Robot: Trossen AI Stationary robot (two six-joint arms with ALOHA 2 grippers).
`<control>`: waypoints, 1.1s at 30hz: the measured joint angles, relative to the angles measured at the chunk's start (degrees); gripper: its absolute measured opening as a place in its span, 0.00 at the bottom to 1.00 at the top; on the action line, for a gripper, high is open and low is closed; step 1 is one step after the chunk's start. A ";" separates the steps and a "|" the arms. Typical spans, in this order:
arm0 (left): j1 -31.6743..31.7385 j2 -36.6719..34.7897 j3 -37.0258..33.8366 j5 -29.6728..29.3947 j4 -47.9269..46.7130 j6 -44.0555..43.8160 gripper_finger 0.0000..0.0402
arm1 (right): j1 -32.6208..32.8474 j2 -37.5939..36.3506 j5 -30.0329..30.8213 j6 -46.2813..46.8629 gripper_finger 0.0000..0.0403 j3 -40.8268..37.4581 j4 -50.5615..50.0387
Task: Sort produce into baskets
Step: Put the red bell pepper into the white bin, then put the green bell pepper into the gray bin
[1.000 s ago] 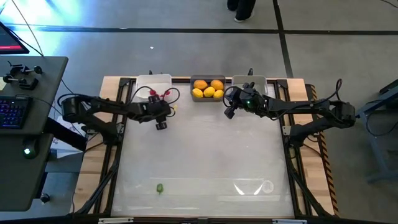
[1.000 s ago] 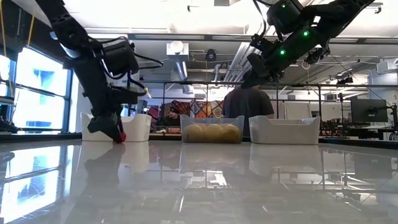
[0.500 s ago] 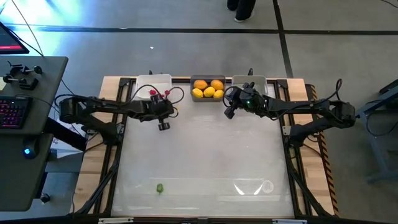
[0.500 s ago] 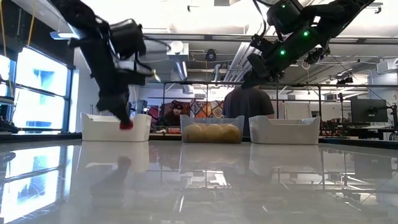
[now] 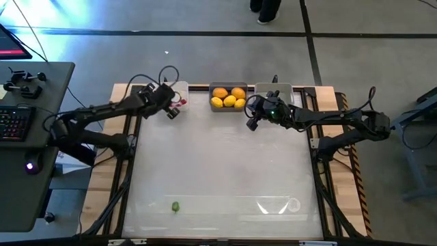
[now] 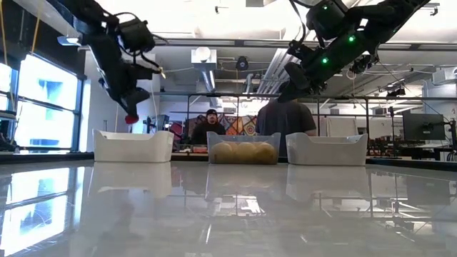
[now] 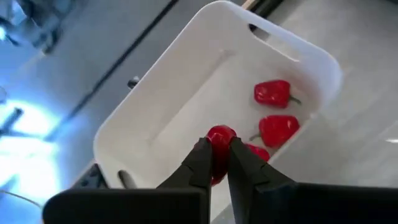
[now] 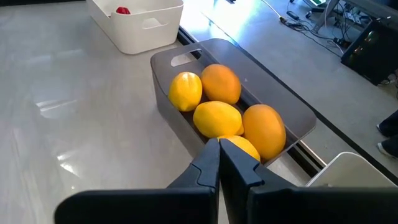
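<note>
I am holding my left gripper (image 7: 216,163) clamped on a red piece (image 7: 219,138) above the white basket (image 7: 297,47), needing only to release.

The left gripper (image 5: 171,111) hung raised toward eleven o'clock, fingers clamped on a red piece (image 7: 219,138). The right gripper (image 5: 251,124) waited near one o'clock, fingers closed.
</note>
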 joint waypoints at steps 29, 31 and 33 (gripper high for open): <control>0.64 -2.36 -15.63 5.09 27.41 4.06 0.29 | 3.49 3.40 -3.13 2.20 0.00 0.00 4.28; -2.34 -5.99 -18.82 6.62 30.92 3.23 0.21 | 5.12 5.51 -3.15 2.19 0.00 0.00 7.39; -5.65 -9.38 -21.68 8.27 34.03 2.80 0.15 | 6.91 7.72 -3.34 2.19 0.00 0.00 10.78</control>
